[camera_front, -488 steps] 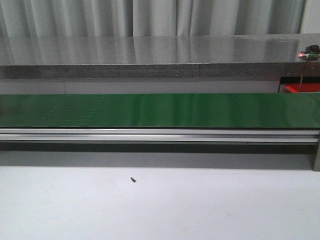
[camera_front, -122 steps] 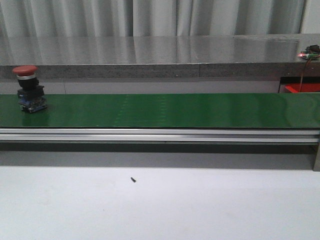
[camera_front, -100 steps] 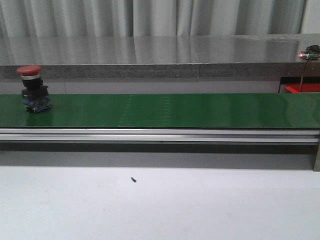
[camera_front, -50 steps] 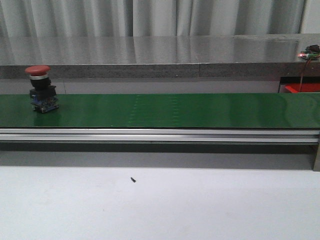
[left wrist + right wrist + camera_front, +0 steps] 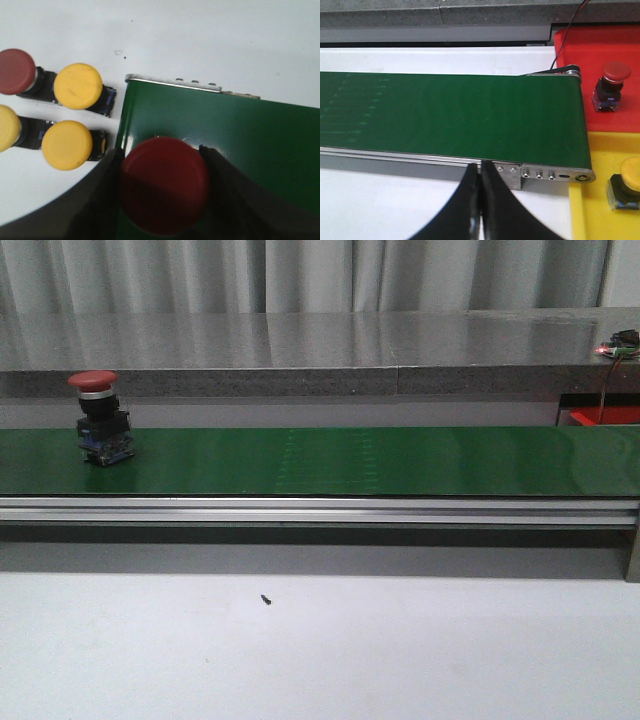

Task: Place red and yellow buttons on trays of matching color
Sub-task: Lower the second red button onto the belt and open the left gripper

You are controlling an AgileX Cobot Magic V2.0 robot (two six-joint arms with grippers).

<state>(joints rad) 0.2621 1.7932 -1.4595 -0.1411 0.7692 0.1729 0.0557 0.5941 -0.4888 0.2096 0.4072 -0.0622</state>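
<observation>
A red button (image 5: 100, 420) stands upright on the green belt (image 5: 350, 460) near its left end, with no gripper in the front view. In the left wrist view my left gripper (image 5: 162, 162) is shut on another red button (image 5: 164, 185), its fingers (image 5: 107, 190) against both sides of the cap, above the belt's end (image 5: 225, 135). My right gripper (image 5: 481, 167) is shut and empty before the belt's other end. Beside that end, the red tray (image 5: 610, 45) holds a red button (image 5: 612, 82) and the yellow tray (image 5: 605, 210) holds a yellow button (image 5: 629, 186).
Beside the belt's left end lie loose buttons on the white table: one red (image 5: 15, 71) and three yellow (image 5: 77, 86), (image 5: 66, 145), (image 5: 7, 128). A small black screw (image 5: 266, 599) lies on the near table. A grey counter (image 5: 300, 350) runs behind the belt.
The red button came into the front view from the left and has ridden the belt steadily to the right. Nothing else there has moved.
</observation>
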